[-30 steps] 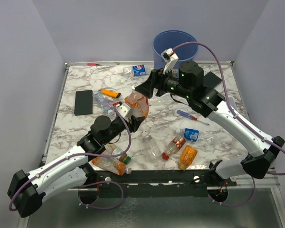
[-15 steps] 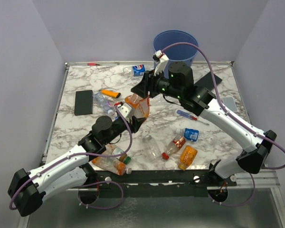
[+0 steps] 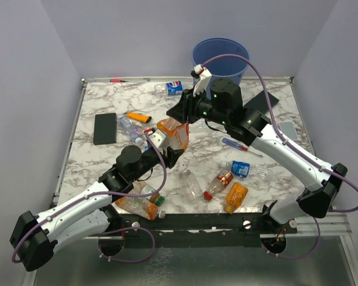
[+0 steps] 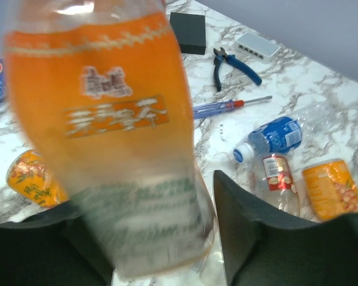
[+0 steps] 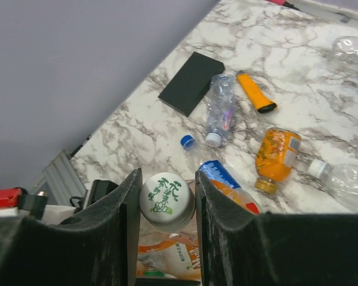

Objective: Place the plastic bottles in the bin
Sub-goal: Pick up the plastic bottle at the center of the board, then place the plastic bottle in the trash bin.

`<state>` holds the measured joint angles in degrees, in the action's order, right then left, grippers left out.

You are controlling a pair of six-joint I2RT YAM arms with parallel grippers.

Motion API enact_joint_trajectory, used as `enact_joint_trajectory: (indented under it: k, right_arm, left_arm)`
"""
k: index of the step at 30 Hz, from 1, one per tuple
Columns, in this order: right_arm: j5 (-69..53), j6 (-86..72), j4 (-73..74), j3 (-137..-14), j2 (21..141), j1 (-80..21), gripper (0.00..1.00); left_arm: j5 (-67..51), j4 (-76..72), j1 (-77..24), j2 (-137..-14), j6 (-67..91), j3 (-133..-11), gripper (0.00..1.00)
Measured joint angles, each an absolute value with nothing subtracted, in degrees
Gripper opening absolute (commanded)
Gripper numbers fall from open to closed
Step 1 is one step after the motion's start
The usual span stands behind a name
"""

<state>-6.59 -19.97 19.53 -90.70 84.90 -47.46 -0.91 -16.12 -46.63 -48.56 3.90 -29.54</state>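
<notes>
An orange-labelled plastic bottle (image 3: 173, 134) stands upright above the table's middle, and my left gripper (image 3: 167, 152) is opening around its lower body (image 4: 113, 119). My right gripper (image 5: 167, 205) comes down from above, its jaws closed against both sides of the bottle's white cap (image 5: 166, 199). The blue bin (image 3: 220, 56) stands on the table at its far edge. Other bottles lie around: a blue-labelled one (image 3: 174, 87) at the back, a clear one (image 3: 128, 126) at the left, blue (image 3: 241, 168), red (image 3: 218, 183) and orange (image 3: 235, 196) ones near the front right.
A black slab (image 3: 105, 128) lies at the left, another (image 3: 266, 101) under my right arm. A screwdriver (image 3: 241, 147), an orange knife (image 3: 138, 117), pliers (image 4: 235, 62) and a white box (image 4: 256, 46) lie on the marble. More crushed bottles (image 3: 143, 205) lie beside my left arm.
My right gripper swung left over the raised orange bottle and its jaws closed from wide open onto the cap. The left gripper began to open and barely moved.
</notes>
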Motion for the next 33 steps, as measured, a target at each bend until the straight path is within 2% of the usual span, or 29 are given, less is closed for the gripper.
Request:
enact_joint_trajectory:
  k: [1, 2, 3, 13, 26, 33]
  right_arm:
    - [-6.35, -19.79, 19.66, -90.7, 84.82, -47.55, 0.01]
    - [-5.58, -19.42, 19.94, -90.7, 84.73, -47.55, 0.01]
    - [-4.64, -19.14, 20.6, -90.7, 84.58, -47.55, 0.01]
    - [6.85, -16.38, 27.14, -93.19, 81.41, -47.44, 0.0]
    - [24.49, -8.05, 30.04, -112.57, 79.22, -46.87, 0.01]
    - [27.75, -5.93, 25.39, -125.01, 86.02, -41.47, 0.0]
  left_arm:
    - [-0.95, -16.1, -46.63, -48.56, 3.86, -29.54, 0.9]
    - [-0.95, -16.23, -46.63, -48.56, 3.6, -29.54, 0.98]
    - [-0.97, -16.6, -46.63, -48.51, 3.97, -29.54, 0.99]
    - [1.52, -19.9, -46.89, -41.15, 5.37, -28.32, 0.99]
    - [6.33, -21.34, -46.89, -38.85, 6.55, -27.94, 0.99]
    - [7.09, -21.3, -46.89, -40.07, 6.48, -27.92, 0.99]
